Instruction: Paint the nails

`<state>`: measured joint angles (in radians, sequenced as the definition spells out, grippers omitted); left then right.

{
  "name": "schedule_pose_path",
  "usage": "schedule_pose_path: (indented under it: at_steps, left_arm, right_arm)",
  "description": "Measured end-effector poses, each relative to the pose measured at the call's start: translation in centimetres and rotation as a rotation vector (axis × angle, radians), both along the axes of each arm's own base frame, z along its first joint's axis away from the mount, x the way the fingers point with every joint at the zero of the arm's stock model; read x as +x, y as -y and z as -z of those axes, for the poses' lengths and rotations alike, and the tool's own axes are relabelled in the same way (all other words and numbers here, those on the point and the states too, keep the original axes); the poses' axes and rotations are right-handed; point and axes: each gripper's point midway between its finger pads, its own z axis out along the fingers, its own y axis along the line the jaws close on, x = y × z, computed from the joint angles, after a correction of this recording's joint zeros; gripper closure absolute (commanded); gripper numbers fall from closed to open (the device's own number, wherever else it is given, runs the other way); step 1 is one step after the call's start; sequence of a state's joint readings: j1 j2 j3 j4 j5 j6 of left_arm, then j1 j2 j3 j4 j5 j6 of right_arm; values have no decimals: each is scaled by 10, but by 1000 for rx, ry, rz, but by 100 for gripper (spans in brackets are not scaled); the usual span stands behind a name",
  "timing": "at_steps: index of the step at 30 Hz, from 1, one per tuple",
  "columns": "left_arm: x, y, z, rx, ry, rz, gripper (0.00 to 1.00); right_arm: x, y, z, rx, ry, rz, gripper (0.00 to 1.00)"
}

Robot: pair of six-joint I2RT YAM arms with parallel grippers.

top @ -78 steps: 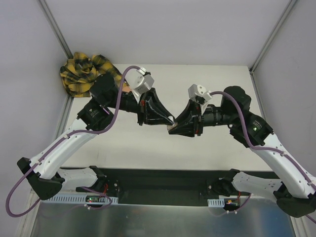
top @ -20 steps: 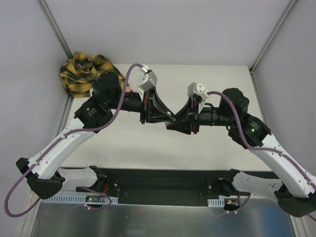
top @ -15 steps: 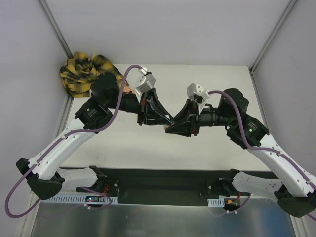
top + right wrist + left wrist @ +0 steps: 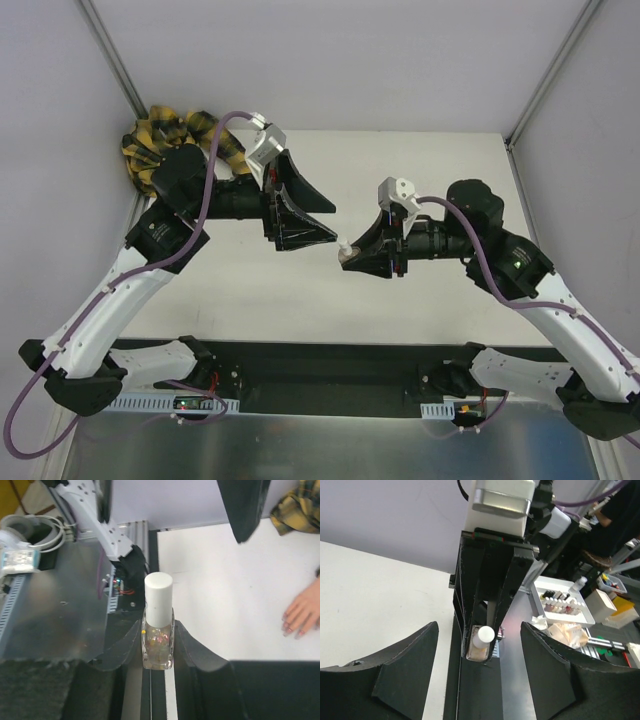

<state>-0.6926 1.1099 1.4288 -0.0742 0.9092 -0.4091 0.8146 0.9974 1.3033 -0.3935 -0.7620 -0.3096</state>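
Top external view: the left gripper (image 4: 333,223) is standing wide and empty at centre frame. Half a second earlier it was pinched at the tip of the right gripper (image 4: 352,258); now it is sitting back toward the upper left, with a bare strip of white tabletop (image 4: 420,170) between the two. The right gripper has stayed where it was, clamping a small nail-polish bottle (image 4: 344,246). A yellow-and-black plaid sleeve (image 4: 160,140) is bunching in the upper left corner.

Left wrist view: the two dark fingers are spreading at the lower corners, and the bottle with its white cap (image 4: 483,635) is showing between them at centre, near but untouched. The cap is small, so a return grasp that is slightly off line is likely to miss it or knock the bottle askew.

Right wrist view: the bottle is standing upright at centre, held narrowly by its glass body with the cap on top. The mannequin hand (image 4: 304,611) is lying at the right edge, its nails (image 4: 287,626) pointing lower left, well apart from the bottle. If the cap is already loose, a tilt could spill polish.
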Motion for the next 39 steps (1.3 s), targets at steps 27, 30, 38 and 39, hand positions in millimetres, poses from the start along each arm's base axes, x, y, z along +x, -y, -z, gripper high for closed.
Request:
schedule_pose_path:
  at_steps: [27, 30, 38, 39]
  left_arm:
    - [13, 21, 52, 231, -71, -147, 48]
    - [18, 22, 59, 259, -75, -177, 63]
    - [20, 27, 60, 284, -63, -177, 100]
    - [21, 27, 59, 285, -59, -182, 100]
  right_arm:
    - [32, 4, 24, -156, 101, 183, 100]
    - [32, 4, 24, -156, 101, 184, 100]
    - [36, 5, 25, -163, 102, 213, 87]
    - [37, 5, 25, -163, 103, 219, 63]
